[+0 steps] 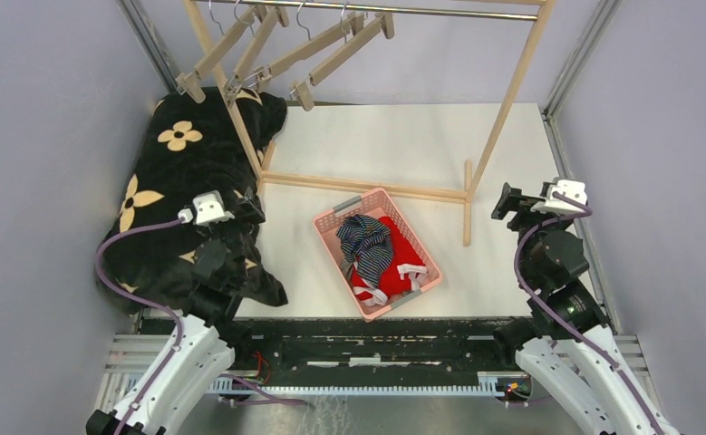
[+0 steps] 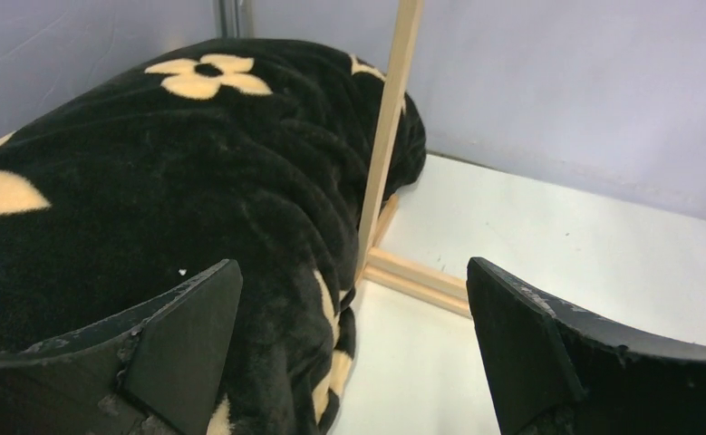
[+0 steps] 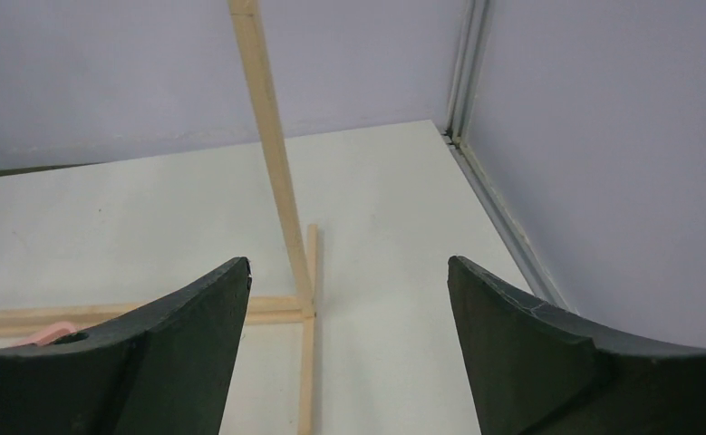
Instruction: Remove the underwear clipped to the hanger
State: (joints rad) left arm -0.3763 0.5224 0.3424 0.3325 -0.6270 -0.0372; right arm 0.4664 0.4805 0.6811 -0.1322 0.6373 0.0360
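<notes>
The dark blue striped boxers (image 1: 367, 241) and the red briefs (image 1: 403, 256) with a white waistband lie heaped in a pink basket (image 1: 331, 221) on the table. I cannot make out the grey-and-white striped briefs apart from that heap. Several wooden clip hangers (image 1: 272, 56) hang bare on the rack's rail. My left gripper (image 1: 247, 207) is open and empty over the black blanket; its own view (image 2: 353, 272) shows blanket and table between the fingers. My right gripper (image 1: 505, 201) is open and empty at the right, facing the rack's right post in its own view (image 3: 349, 267).
A black blanket with tan flowers (image 1: 181, 172) covers the left side of the table, and fills the left half of the left wrist view (image 2: 177, 181). The wooden rack's base bar (image 1: 367, 187) and right foot (image 1: 467, 204) lie on the table. Walls close in on both sides.
</notes>
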